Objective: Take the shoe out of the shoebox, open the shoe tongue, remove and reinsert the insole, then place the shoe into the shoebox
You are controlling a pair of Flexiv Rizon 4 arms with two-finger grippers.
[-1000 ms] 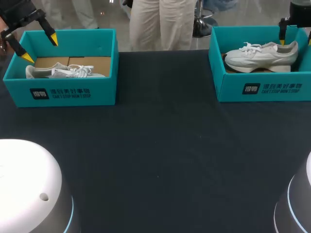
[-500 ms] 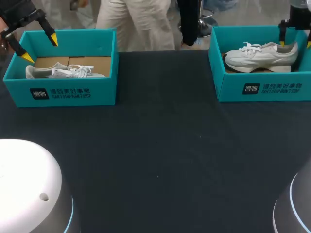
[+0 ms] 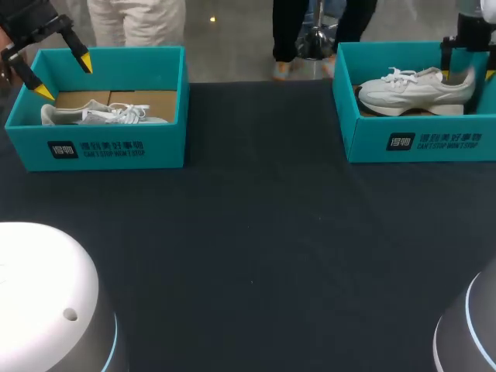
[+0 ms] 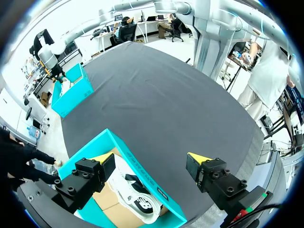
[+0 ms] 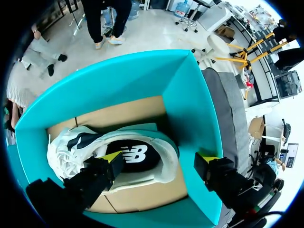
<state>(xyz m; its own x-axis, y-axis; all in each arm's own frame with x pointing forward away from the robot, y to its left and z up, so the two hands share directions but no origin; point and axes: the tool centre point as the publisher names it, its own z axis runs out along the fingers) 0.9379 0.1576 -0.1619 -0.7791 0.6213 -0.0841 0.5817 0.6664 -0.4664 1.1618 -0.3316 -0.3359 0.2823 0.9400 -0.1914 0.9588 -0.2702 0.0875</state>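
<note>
Two shoeboxes were seen on the table, each with a white shoe lying inside. Within the last second the right gripper (image 5: 159, 159) was lowered around the heel of the right shoe (image 3: 415, 89) in the right shoebox (image 3: 418, 143), fingers spread wide, nothing yet gripped. The left gripper (image 3: 63, 77) was kept unmoved above the left shoebox (image 3: 116, 147), equally wide and empty. A grasp for lifting out was judged imminent.
</note>
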